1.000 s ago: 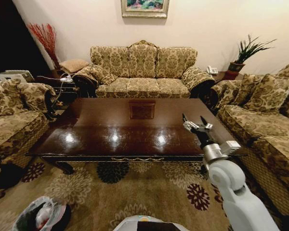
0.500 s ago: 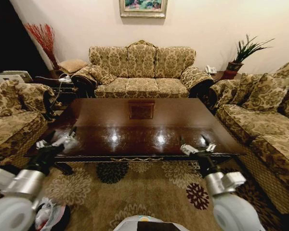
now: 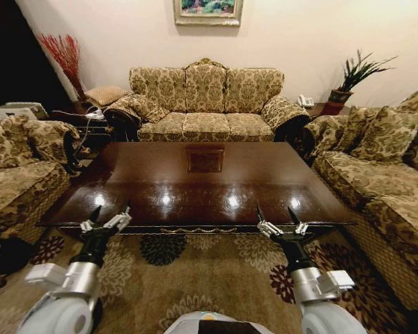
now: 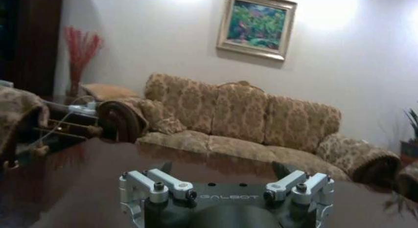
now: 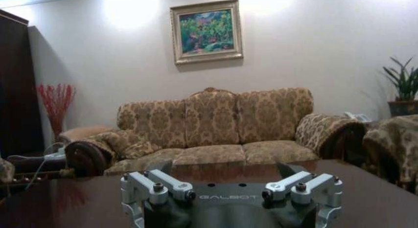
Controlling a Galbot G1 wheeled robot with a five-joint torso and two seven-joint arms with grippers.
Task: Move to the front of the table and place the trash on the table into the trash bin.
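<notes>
The table (image 3: 195, 177) stretches glossy and dark brown in front of me, and no trash shows on its top. Both arms reach forward side by side, low before the table's near edge. My left gripper (image 3: 111, 207) is open with nothing between its fingers, and my right gripper (image 3: 274, 209) is open and empty too. The left wrist view shows the left gripper (image 4: 222, 165) open above the table (image 4: 72, 174). In the right wrist view the right gripper (image 5: 224, 164) stands open over the table (image 5: 372, 198). The trash bin is hidden behind my left arm.
Patterned sofas ring the table: one behind it (image 3: 205, 104), one at the left (image 3: 21, 174), one at the right (image 3: 383, 167). A flowered rug (image 3: 209, 271) covers the floor at the near side. A potted plant (image 3: 352, 80) stands at the back right.
The left arm has come up into view from the lower left and swung toward the middle. The right gripper has drawn back from over the table to its near edge.
</notes>
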